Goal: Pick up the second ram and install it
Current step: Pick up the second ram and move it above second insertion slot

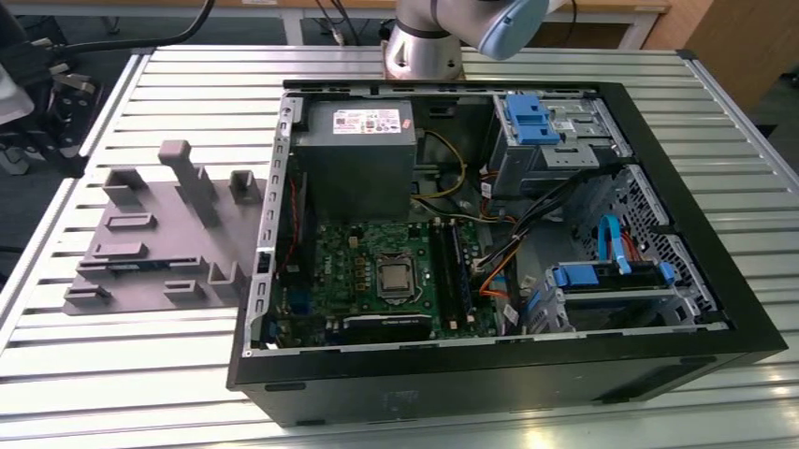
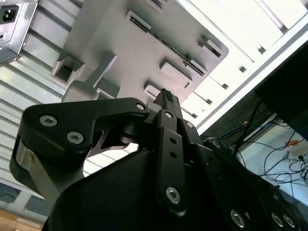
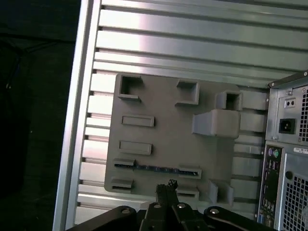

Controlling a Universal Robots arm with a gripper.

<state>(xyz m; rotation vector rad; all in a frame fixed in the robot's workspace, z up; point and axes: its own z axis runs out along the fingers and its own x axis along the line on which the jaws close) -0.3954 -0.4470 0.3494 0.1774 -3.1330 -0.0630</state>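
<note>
The second ram is a thin dark stick standing on edge in a slot of the grey moulded tray. The same ram shows as a dark line across the tray in the second wrist view. In the exterior view the ram sits on the tray to the left of the open computer case. My gripper hovers well above the tray, close to the ram's slot, fingers together and holding nothing. Its tips point down at the tray.
The tray carries several upright blocks and empty pockets. Inside the case lie the motherboard with long black slot strips, a power supply and blue drive brackets. The ribbed metal table ends near the tray's left side.
</note>
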